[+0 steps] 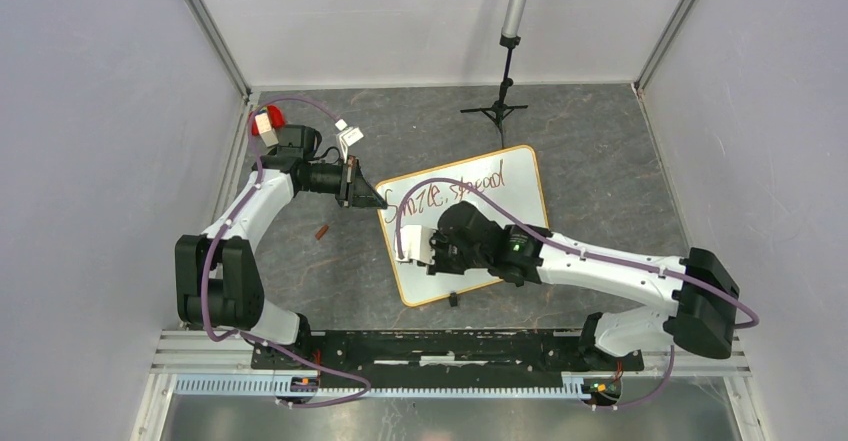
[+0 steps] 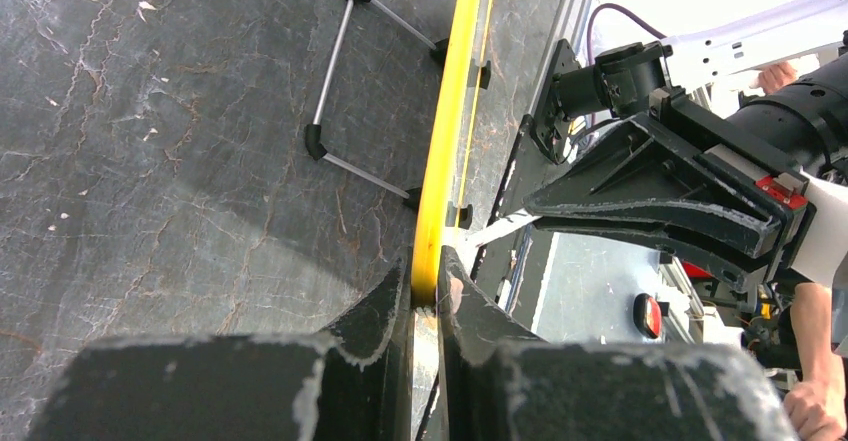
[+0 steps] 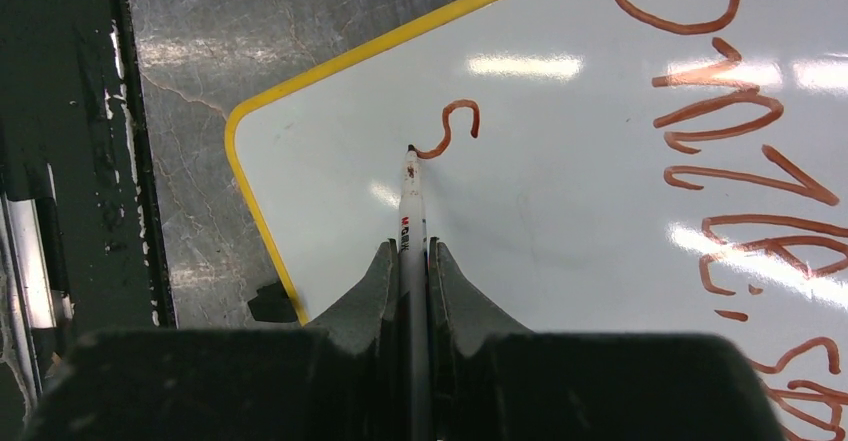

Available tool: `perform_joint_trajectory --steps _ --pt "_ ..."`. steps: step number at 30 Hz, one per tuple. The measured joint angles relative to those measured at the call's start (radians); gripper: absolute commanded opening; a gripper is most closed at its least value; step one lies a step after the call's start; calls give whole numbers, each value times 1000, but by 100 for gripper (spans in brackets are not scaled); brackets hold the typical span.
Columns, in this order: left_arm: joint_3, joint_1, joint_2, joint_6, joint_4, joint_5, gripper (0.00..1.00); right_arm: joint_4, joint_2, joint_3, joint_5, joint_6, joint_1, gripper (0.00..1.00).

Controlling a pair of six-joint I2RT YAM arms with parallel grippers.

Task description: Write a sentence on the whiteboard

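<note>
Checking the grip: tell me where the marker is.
Right wrist view: the marker is clamped in the right gripper, tip on the whiteboard at a lone S near its corner.

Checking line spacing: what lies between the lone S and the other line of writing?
Only bare whiteboard; the right wrist view shows it.

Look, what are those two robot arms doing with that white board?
They are writing on it. The left gripper pinches the whiteboard by its yellow edge, seemingly to steady it. The right gripper is shut on a marker, whose tip touches the board. One line of red writing, something like "Smile, spread", is already there, and a lone S starts a second line.
</note>
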Motion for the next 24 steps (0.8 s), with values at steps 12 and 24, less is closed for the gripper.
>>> perform_joint_trajectory --steps 12,24 --pt "0 0 0 0 0 0 3 -12 45 76 -6 -1 12 0" --pt "0 0 -1 -4 0 0 3 -28 -109 19 -3 -34 -10 0"
